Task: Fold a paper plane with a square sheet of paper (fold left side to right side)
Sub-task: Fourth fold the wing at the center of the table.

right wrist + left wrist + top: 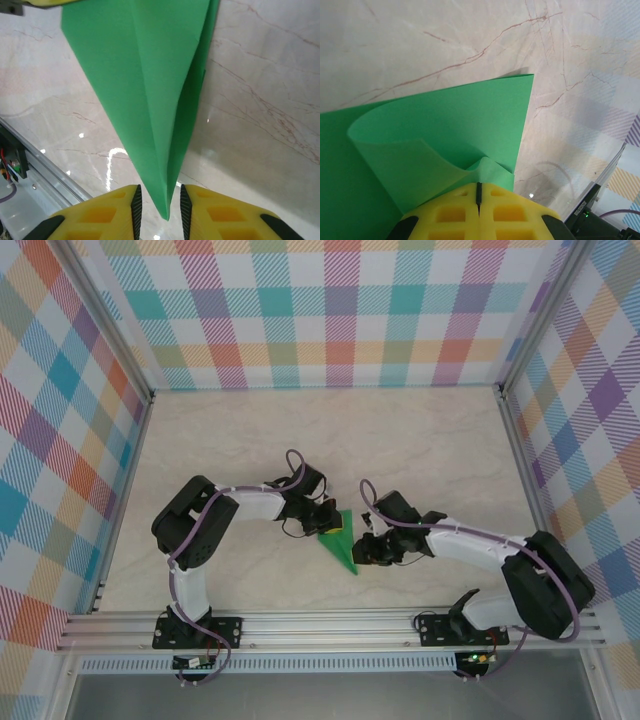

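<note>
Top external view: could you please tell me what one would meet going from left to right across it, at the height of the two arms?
left plaid wall → left arm → green paper plane → right arm → right plaid wall

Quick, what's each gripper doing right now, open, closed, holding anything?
Left gripper: closed, pinching a flap of the green paper.
Right gripper: open, jaws either side of the paper's pointed tip, not gripping it.
</note>
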